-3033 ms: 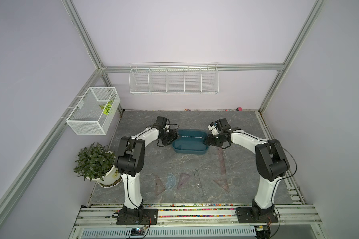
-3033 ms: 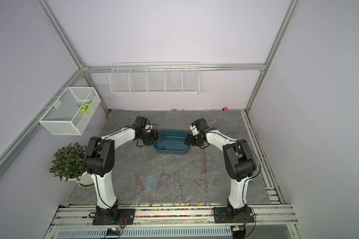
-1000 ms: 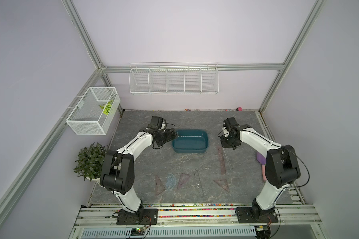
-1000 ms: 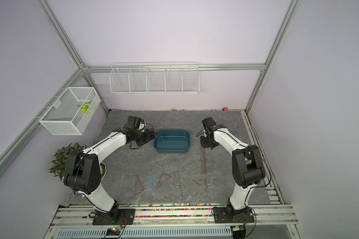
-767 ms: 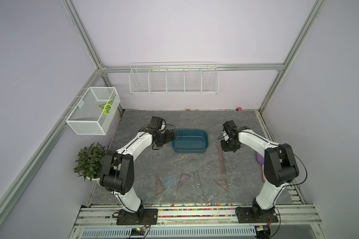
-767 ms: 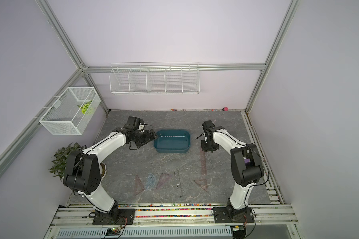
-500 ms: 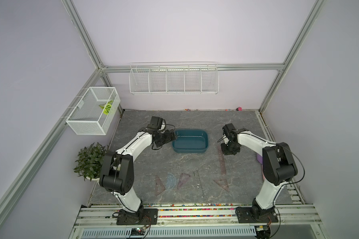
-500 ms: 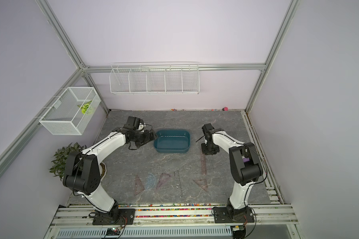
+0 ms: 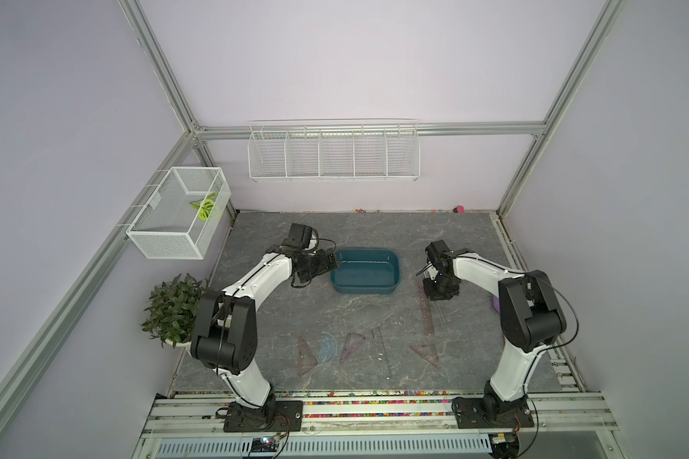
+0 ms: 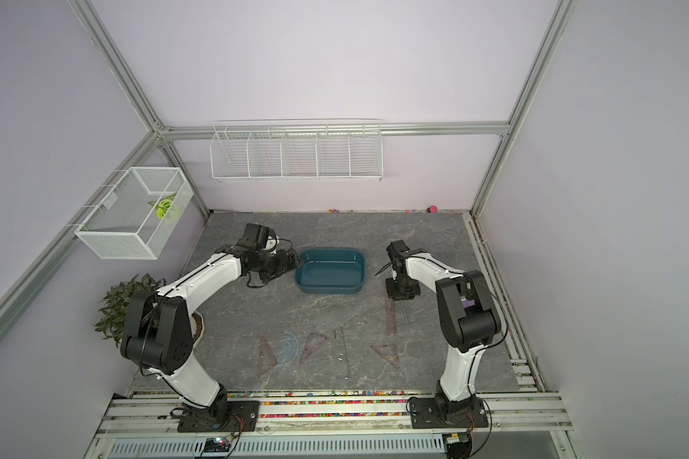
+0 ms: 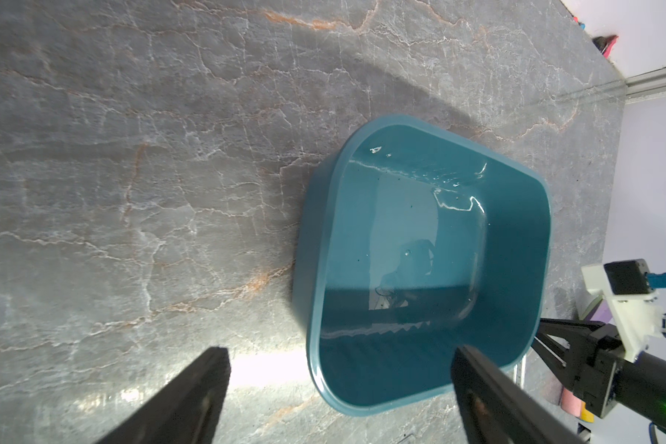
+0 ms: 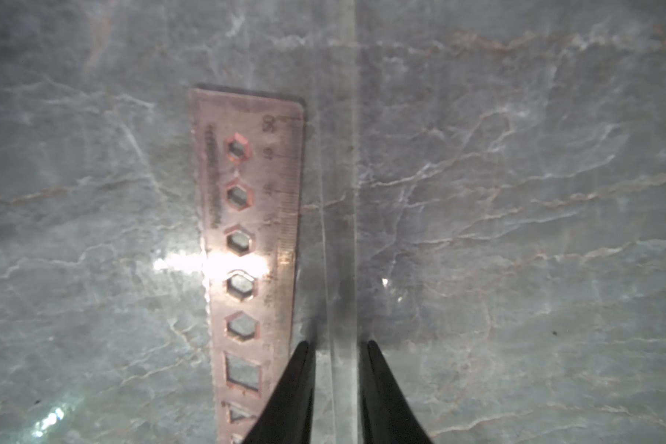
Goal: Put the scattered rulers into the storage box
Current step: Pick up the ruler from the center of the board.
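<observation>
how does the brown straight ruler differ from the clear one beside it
Colour: the brown ruler is smoky pinkish brown; the clear ruler is nearly see-through.
Cutouts: the brown ruler has hexagon and square holes; the clear ruler shows none.
Place: the clear ruler lies between the fingertips of the right end effector; the brown ruler lies just outside them.
Both are straight strips lying flat, nearly parallel, on the table.

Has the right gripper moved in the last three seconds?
Yes. The right gripper has moved away from the storage box, toward the front rail, and now straddles the clear ruler.
</observation>
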### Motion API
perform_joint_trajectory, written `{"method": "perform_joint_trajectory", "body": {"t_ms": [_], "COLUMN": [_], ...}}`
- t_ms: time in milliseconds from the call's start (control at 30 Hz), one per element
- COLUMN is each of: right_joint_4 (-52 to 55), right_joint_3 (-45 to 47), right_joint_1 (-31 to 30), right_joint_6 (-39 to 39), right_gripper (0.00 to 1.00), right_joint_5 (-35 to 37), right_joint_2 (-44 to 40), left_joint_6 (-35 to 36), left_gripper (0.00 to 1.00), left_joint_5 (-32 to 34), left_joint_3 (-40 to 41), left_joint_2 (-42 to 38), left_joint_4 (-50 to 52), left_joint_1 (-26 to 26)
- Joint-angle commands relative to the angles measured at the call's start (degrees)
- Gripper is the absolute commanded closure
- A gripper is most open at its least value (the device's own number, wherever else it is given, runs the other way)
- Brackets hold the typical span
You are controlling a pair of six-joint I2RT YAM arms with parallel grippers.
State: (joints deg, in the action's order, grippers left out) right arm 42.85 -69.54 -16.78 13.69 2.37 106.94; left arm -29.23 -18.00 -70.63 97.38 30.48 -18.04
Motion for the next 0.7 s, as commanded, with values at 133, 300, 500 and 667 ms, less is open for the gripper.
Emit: {"method": "perform_joint_trajectory", "body": {"t_ms": [133, 300, 500, 667], "right_joint_4": [-0.75, -1.08, -1.98, -1.31], "right_joint_3": [1.8, 2.13, 2.4, 1.46], "right_joint_1": [0.16, 0.16, 0.2, 0.28], "right_joint_6": [0.46, 0.46, 0.7, 0.28], "right_gripper": [0.79, 0.85, 0.88, 0.88], "right_joint_5": [1.67, 1.58, 1.06, 0.81], "right_joint_2": [1.63, 1.45, 0.49, -0.75], "left_joint_6": [-0.03, -0.94, -0.49, 0.44], "left_gripper": [0.03, 0.03, 0.03, 0.04], "left_joint_5": [0.76, 3.15, 6.57, 6.02], "left_joint_3": [0.23, 0.45, -1.29, -1.96], "left_joint_2": [-1.67, -2.26, -2.63, -2.97], "left_joint_4": [-1.3, -1.42, 1.44, 1.97], "left_joint_1": [0.18, 0.19, 0.35, 1.68]}}
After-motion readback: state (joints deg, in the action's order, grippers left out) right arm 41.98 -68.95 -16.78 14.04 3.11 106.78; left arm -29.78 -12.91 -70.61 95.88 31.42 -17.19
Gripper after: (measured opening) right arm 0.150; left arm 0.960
